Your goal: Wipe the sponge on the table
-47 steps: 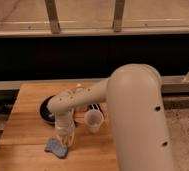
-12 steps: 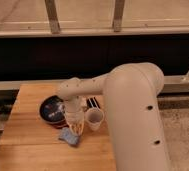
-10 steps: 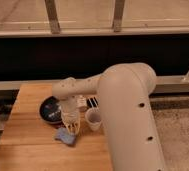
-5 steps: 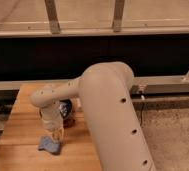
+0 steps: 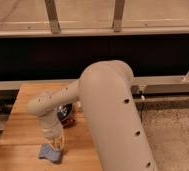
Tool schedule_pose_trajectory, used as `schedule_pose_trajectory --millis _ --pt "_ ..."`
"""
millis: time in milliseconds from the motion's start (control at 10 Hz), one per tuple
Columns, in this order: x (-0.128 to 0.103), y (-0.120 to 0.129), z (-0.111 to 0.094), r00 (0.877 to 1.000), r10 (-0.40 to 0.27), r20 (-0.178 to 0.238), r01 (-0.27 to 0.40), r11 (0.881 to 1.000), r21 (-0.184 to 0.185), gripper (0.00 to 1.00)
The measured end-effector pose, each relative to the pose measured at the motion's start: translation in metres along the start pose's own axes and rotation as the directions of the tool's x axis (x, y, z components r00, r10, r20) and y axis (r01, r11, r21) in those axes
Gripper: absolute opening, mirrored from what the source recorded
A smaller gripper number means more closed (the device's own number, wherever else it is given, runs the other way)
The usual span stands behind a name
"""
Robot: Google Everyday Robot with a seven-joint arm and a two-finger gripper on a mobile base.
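The blue-grey sponge (image 5: 51, 153) lies flat on the light-brown wooden table (image 5: 23, 120) near its front edge, left of centre. My gripper (image 5: 55, 145) points down right over the sponge and touches its top. The big white arm bends in from the right and hides much of the table's right side.
A dark bowl (image 5: 64, 112) sits behind the gripper, mostly hidden by the arm, with a reddish-brown piece (image 5: 70, 121) by its front. A dark ledge and window rail run along the back. Speckled floor (image 5: 173, 135) lies to the right.
The arm has shifted a little left and the sponge moved slightly with it, staying at the front left. A white cup seen earlier is now hidden.
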Motion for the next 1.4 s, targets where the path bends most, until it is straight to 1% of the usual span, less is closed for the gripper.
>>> schedule_pose_trajectory --millis 100,200,300,400,500,600,700,800,1000,1200,1300,1400 --pt "0.013 -0.012 0.008 0.999 0.046 -0.018 -0.046 0.999 -0.004 0.00" --pt "0.028 -0.028 0.017 0.994 0.102 -0.038 -0.103 0.995 -0.013 0.00" --pt "0.036 -0.040 0.022 0.988 0.143 -0.049 -0.144 0.989 -0.019 0.00" --pt "0.042 -0.056 0.025 0.978 0.199 -0.061 -0.200 0.979 -0.023 0.00" --pt "0.042 -0.069 0.024 0.971 0.229 -0.067 -0.231 0.973 -0.020 0.00" --pt "0.037 -0.083 0.021 0.966 0.250 -0.071 -0.252 0.968 -0.010 0.00" --pt "0.031 -0.090 0.016 0.964 0.258 -0.071 -0.259 0.966 -0.002 0.00" --pt "0.018 -0.098 0.008 0.963 0.262 -0.067 -0.262 0.965 0.010 0.00" --pt "-0.001 -0.102 -0.001 0.964 0.260 -0.056 -0.259 0.966 0.016 0.00" --pt "-0.015 -0.097 -0.003 0.969 0.243 -0.051 -0.243 0.970 0.015 0.00" --pt "-0.019 -0.094 -0.004 0.971 0.233 -0.049 -0.233 0.972 0.015 0.00" --pt "-0.022 -0.072 -0.004 0.984 0.176 -0.036 -0.176 0.984 0.012 0.00"
